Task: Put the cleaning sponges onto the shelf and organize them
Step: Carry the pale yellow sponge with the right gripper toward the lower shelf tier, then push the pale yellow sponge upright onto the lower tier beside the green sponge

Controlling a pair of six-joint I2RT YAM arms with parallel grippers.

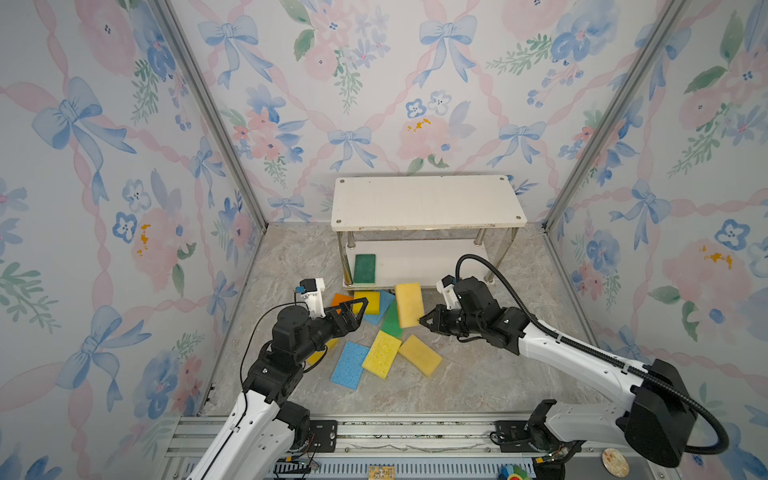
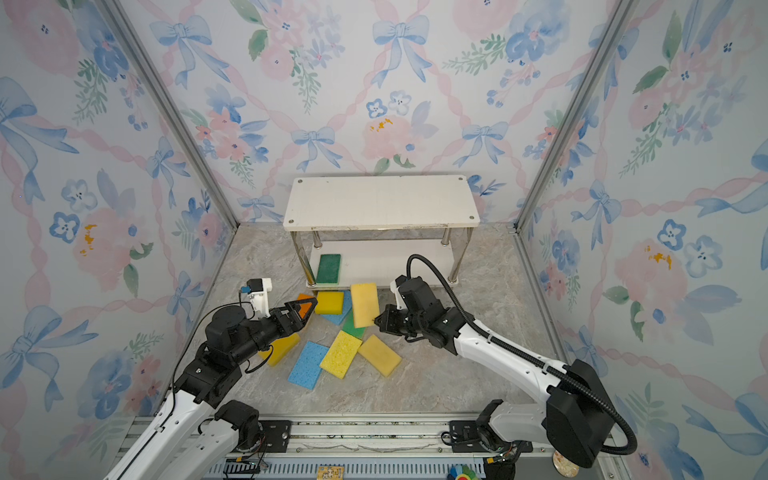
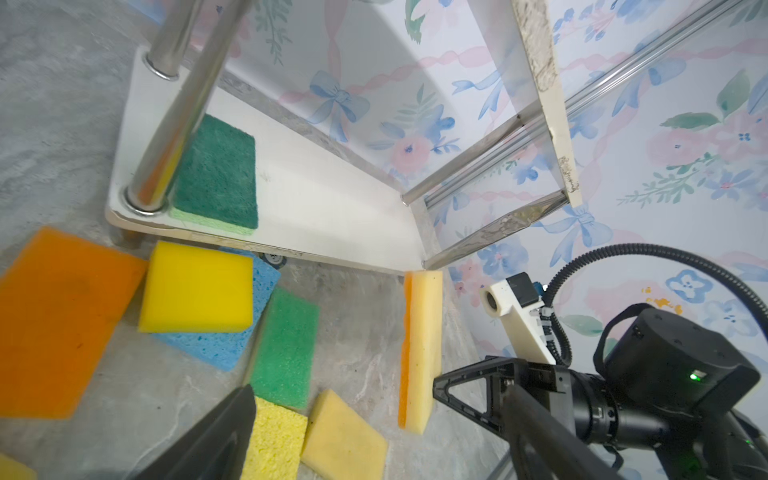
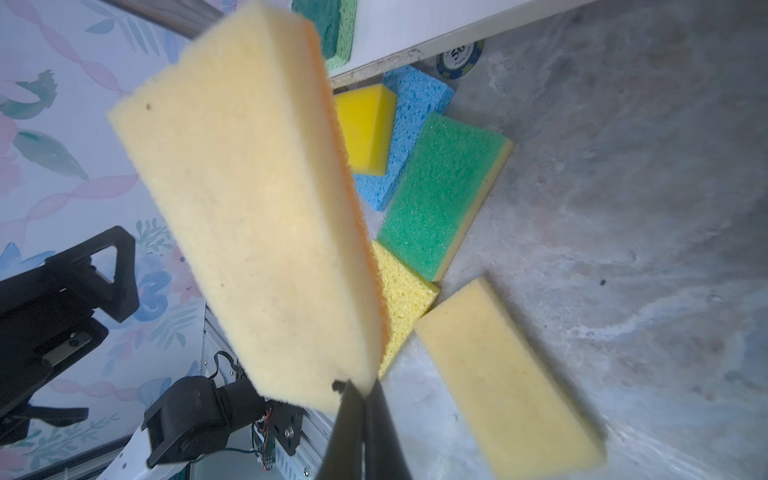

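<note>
In a top view the right gripper clamps the lower end of the pale yellow sponge at centre, its long axis pointing up to the shelf. The left gripper, further left, stands wide and empty.

Yellow sponge mostly under the left arm, orange sponge partly behind the left tool.

White two-tier chrome-legged shelf stands at back ctr of grey marbled tabletop. Dark green scouring sponge lies on its lower board, L end. In front, bright yellow foam sponge lies on a blue cellulose sponge; pale yellow orange-backed sponge is turned on edge just R of them.
</note>
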